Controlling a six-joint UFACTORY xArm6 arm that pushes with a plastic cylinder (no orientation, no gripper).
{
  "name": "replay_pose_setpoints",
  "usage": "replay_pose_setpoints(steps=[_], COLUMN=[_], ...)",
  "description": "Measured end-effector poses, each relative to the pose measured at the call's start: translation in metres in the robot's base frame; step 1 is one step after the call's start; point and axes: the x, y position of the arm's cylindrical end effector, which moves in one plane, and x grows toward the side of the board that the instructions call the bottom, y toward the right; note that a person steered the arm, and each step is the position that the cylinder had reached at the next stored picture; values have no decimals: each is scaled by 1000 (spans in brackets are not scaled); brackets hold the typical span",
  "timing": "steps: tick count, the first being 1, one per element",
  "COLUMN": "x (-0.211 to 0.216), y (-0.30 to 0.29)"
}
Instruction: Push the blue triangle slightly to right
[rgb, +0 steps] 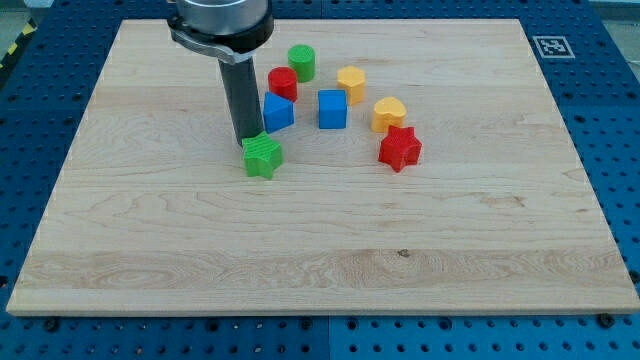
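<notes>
My tip has no jaws; it sits just left of the blue triangle, above the green star. The triangle's heading is unclear. Right of it, a gap precedes the blue cube.

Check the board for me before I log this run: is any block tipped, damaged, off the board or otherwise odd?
Nothing stands out. All eight blocks sit flat on the wooden board, clustered near the view's top. My tip stands just left of the blue triangle and right above the green star, seemingly touching it.
</notes>
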Motion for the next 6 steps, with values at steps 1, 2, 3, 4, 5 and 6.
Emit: replay_pose_setpoints(steps=[1, 2, 3, 4, 5, 6], x=[-2, -19, -53, -76, -83, -83], y=[-20, -41, -37, -26, -23, -20])
